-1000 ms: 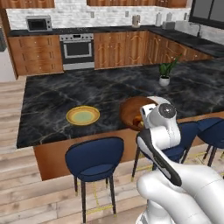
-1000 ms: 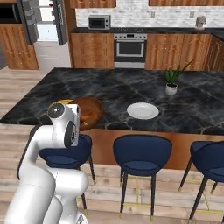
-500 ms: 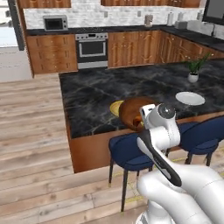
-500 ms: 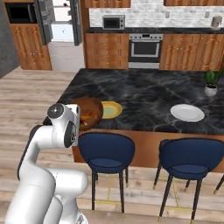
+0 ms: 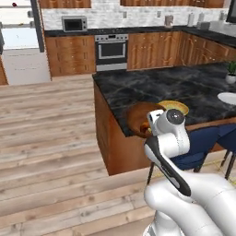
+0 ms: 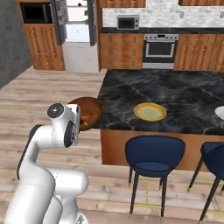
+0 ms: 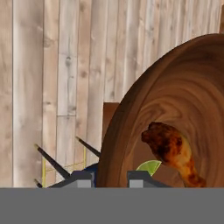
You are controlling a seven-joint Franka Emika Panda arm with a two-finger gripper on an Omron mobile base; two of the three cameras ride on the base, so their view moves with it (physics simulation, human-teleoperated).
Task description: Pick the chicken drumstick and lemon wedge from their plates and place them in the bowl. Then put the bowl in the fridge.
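The fridge (image 6: 77,27) stands open at the far wall, white inside between its dark doors. It lies ahead and a little to the left of what I'm carrying, well apart from it across bare plank floor (image 6: 48,87). That gap is what the coming move turns on, and I judge the base has to cover it, not the arm. The dark marble island (image 6: 175,89) sits to my right with the yellow-rimmed plate (image 6: 150,112) bare on it and the white plate (image 5: 228,97) at its far end. The wooden bowl (image 6: 89,112) hangs in the air just off the island's corner, in front of the wrist. In the hand view the gripper (image 7: 111,178) is clamped on the bowl's near rim, one tip on each side of the wall. Inside the bowl, the chicken drumstick (image 7: 173,151) lies with its thick end toward the centre and its bone running out to the lower right. The lemon wedge (image 7: 148,166) is tucked just beside it, so both foods are loaded. Compared with a second ago, the whole scene has swung: the island has slid rightward and the fridge has shifted rightward in both base views. That is the base driving; the grip on the bowl is unchanged.
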